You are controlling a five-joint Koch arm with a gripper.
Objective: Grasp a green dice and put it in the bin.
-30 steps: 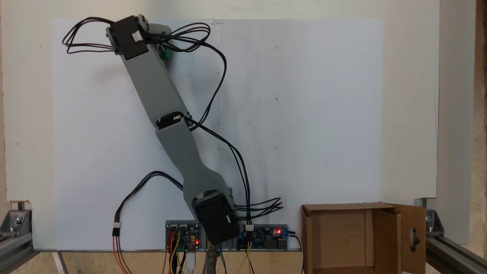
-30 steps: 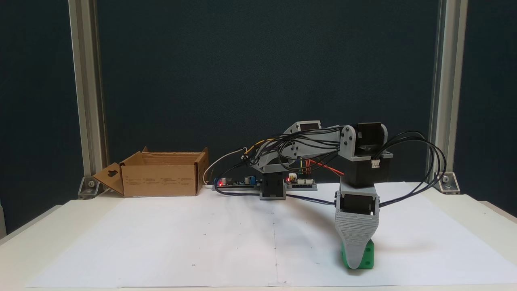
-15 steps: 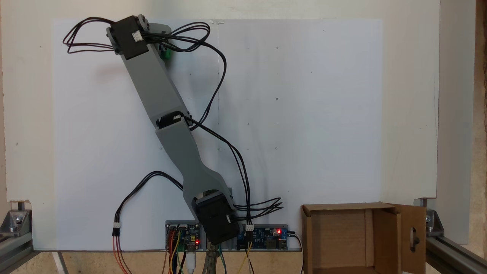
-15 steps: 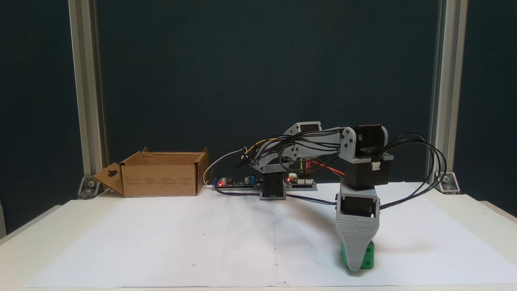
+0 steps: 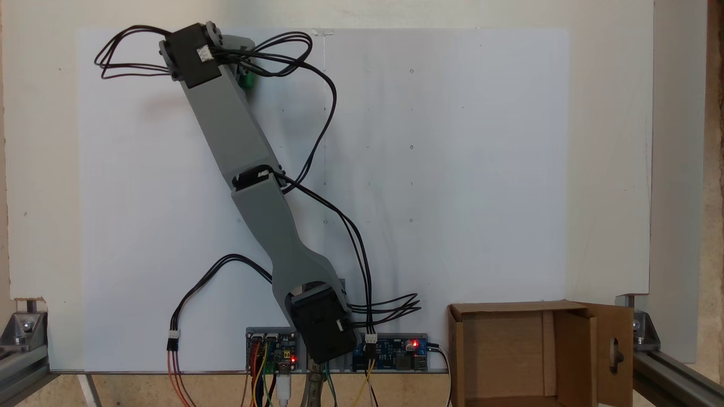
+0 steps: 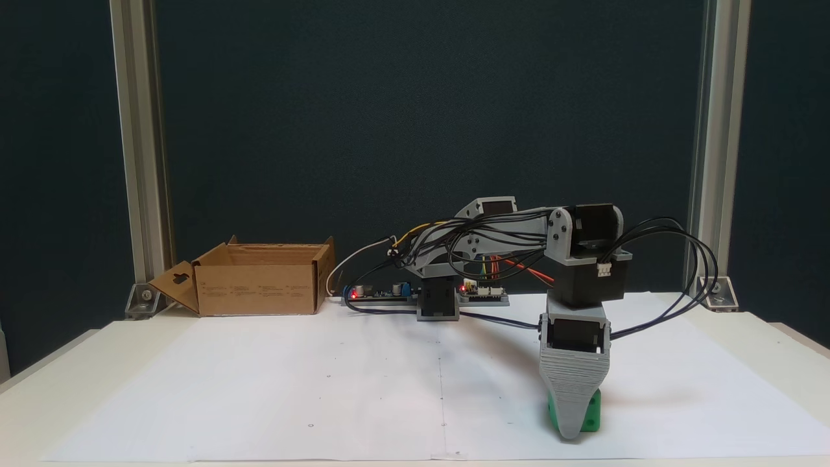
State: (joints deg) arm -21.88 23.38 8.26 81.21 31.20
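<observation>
The green dice (image 6: 589, 414) sits on the white paper near the front right, and a sliver of the green dice (image 5: 247, 82) peeks out beside the arm at the top left. My gripper (image 6: 570, 433) points straight down onto it. Its grey ribbed front jaw covers most of the cube and hides the other jaw, so its state is unclear. The bin (image 6: 256, 285), an open brown cardboard box with a handle cut-out in one flap, stands at the back left; the bin (image 5: 509, 308) appears bottom right beside the arm's base.
Electronics boards (image 6: 382, 295) with red lights flank the arm's base (image 6: 438, 301). Black cables (image 6: 687, 272) loop out to the right of the wrist. Aluminium posts (image 6: 139, 149) stand at the table's back corners. White paper (image 6: 324, 389) covers the table.
The wrist and gripper have sunk slightly lower over the green dice. The dice and the bin stay where they were.
</observation>
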